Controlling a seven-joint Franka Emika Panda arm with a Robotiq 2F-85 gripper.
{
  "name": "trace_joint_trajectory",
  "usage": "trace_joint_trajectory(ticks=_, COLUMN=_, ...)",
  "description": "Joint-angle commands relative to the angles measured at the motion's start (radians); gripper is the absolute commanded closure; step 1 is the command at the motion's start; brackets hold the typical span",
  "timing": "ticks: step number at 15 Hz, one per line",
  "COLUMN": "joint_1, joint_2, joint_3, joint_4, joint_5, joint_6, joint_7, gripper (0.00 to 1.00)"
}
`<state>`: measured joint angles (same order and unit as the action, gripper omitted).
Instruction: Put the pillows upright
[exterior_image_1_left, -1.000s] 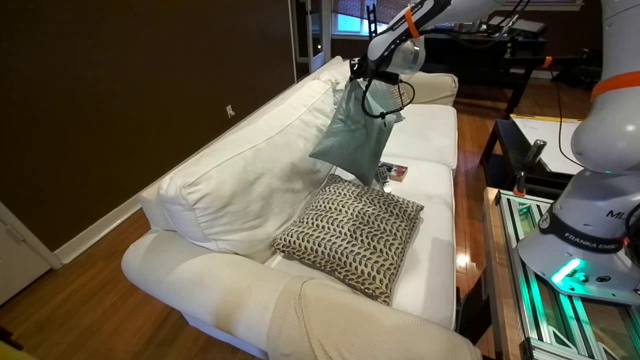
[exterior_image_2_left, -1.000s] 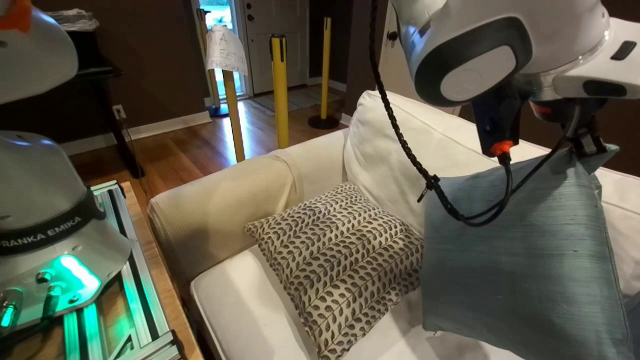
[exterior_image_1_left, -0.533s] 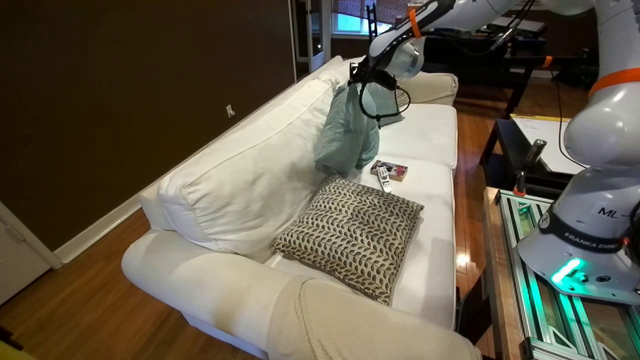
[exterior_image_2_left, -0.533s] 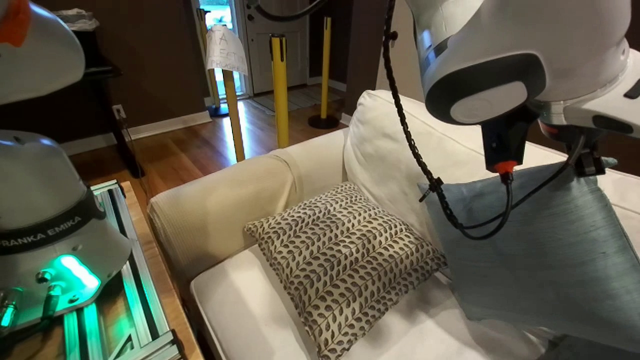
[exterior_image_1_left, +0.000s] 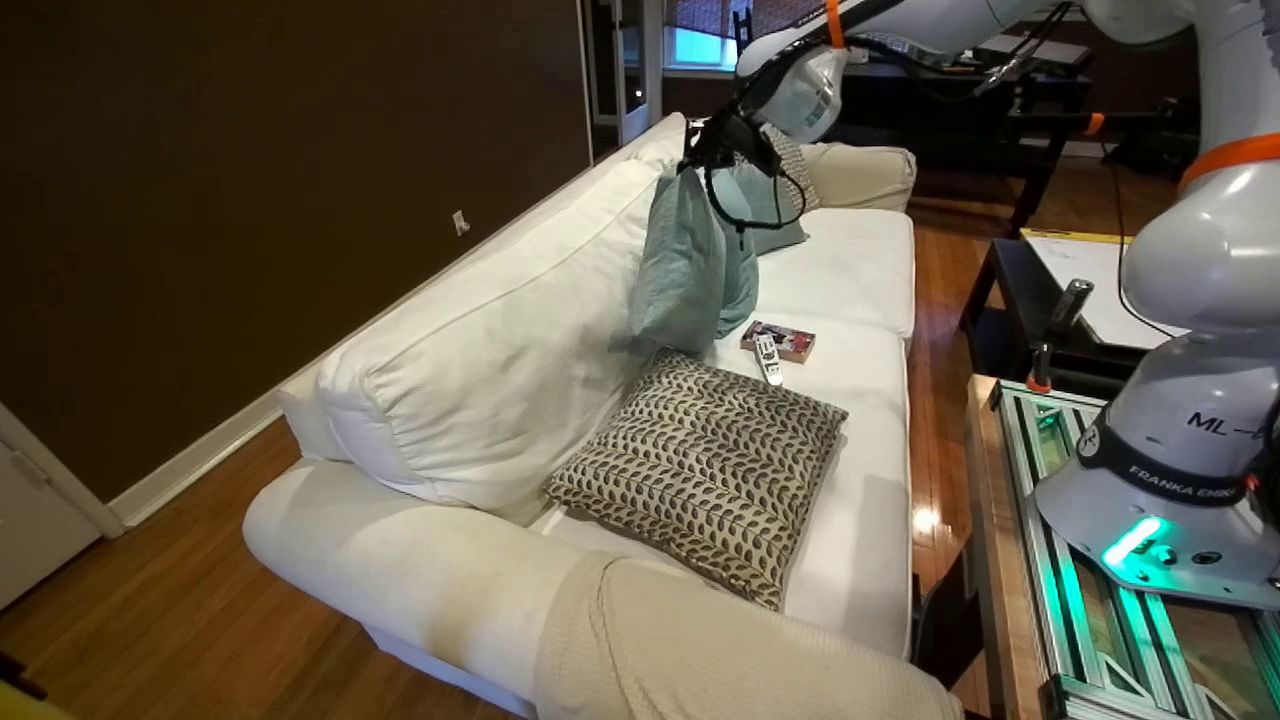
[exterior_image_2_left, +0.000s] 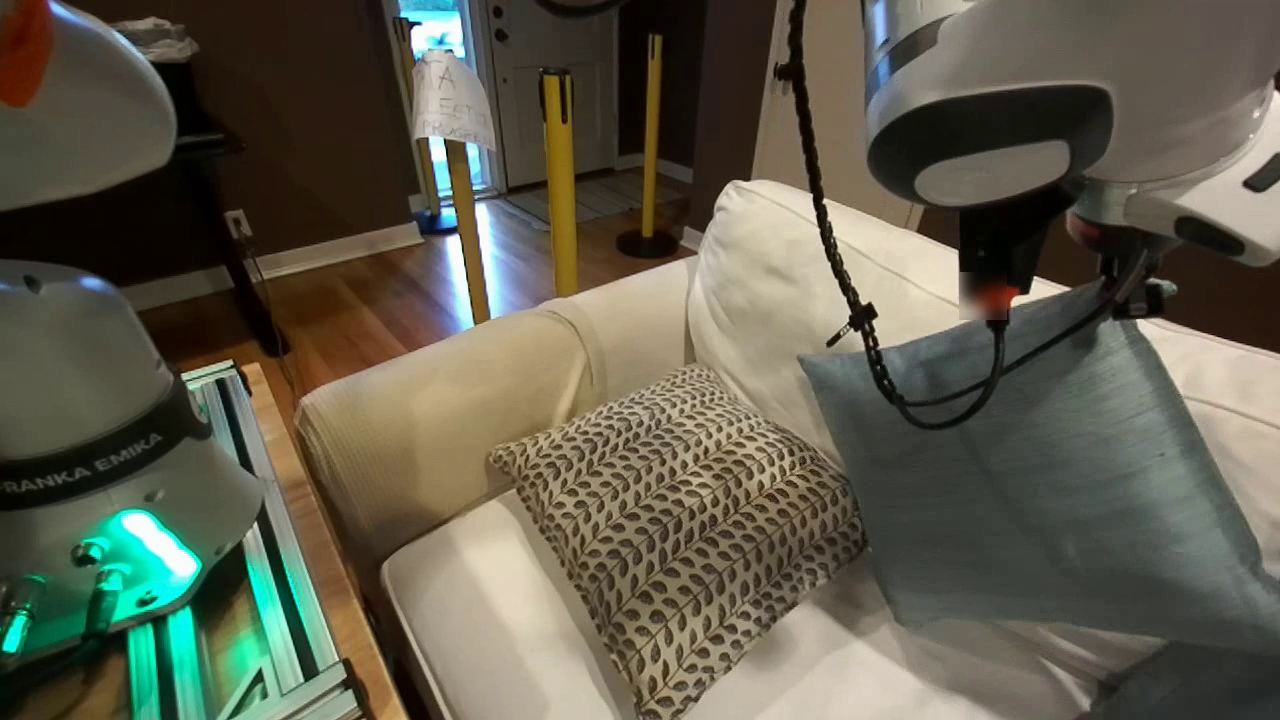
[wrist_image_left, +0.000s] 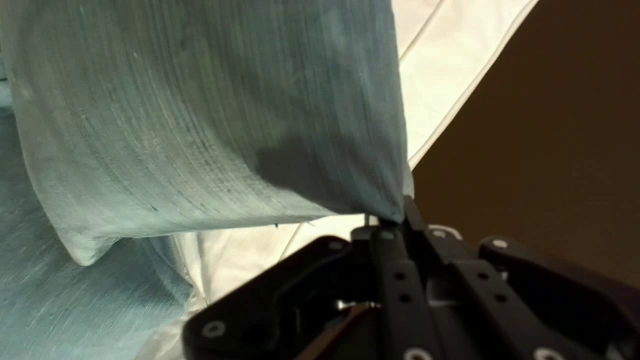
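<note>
My gripper (wrist_image_left: 401, 215) is shut on a top corner of a light teal pillow (wrist_image_left: 240, 110). The pillow hangs roughly upright from the jaws, close to the sofa's back cushions. It shows in both exterior views (exterior_image_1_left: 680, 265) (exterior_image_2_left: 1040, 490), with the gripper at its top (exterior_image_1_left: 692, 163) (exterior_image_2_left: 1135, 300). Whether its lower edge rests on the seat I cannot tell. More teal fabric, seemingly another pillow, is behind and below it (exterior_image_1_left: 740, 285) (exterior_image_2_left: 1190, 680) (wrist_image_left: 75, 310). A black-and-cream leaf-patterned pillow (exterior_image_1_left: 700, 470) (exterior_image_2_left: 690, 530) lies flat on the seat by the near armrest.
The white sofa's back cushions (exterior_image_1_left: 500, 340) run along the brown wall. A remote (exterior_image_1_left: 768, 358) and a small box or book (exterior_image_1_left: 790, 342) lie on the seat. Another teal pillow (exterior_image_1_left: 778, 225) and a patterned one (exterior_image_1_left: 797, 165) sit at the far armrest (exterior_image_1_left: 865, 178).
The held teal pillow has turned and moved closer to the back cushions, with the gripper shifting slightly toward them. The remote and box are uncovered in an exterior view. The patterned pillow has not moved.
</note>
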<state>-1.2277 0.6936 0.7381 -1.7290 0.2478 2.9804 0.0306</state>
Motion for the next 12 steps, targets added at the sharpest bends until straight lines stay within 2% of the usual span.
trace_joint_trajectory(ticks=1, joint_1=-0.019, joint_2=0.004, joint_3=0.027, joint_4=0.076, joint_5=0.136, joint_6=-0.111, joint_7=-0.051, gripper=0.99)
trace_joint_trajectory(ticks=6, joint_1=0.058, joint_2=0.007, joint_3=-0.113, joint_4=0.147, joint_5=0.231, joint_6=-0.183, joint_7=-0.034, gripper=0.99)
trace_joint_trajectory(ticks=7, joint_1=0.087, joint_2=0.013, joint_3=-0.161, joint_4=0.158, joint_5=0.237, joint_6=-0.195, joint_7=-0.019, gripper=0.70)
trace_joint_trajectory(ticks=8, joint_1=0.121, joint_2=0.019, joint_3=-0.212, joint_4=0.169, joint_5=0.239, joint_6=-0.204, joint_7=-0.010, gripper=0.69)
trace_joint_trajectory(ticks=9, joint_1=0.153, joint_2=0.022, joint_3=-0.259, joint_4=0.177, joint_5=0.243, joint_6=-0.203, joint_7=-0.006, gripper=0.64)
trace_joint_trajectory(ticks=12, joint_1=0.242, joint_2=0.029, joint_3=-0.374, joint_4=0.204, joint_5=0.249, joint_6=-0.188, joint_7=-0.003, gripper=0.40)
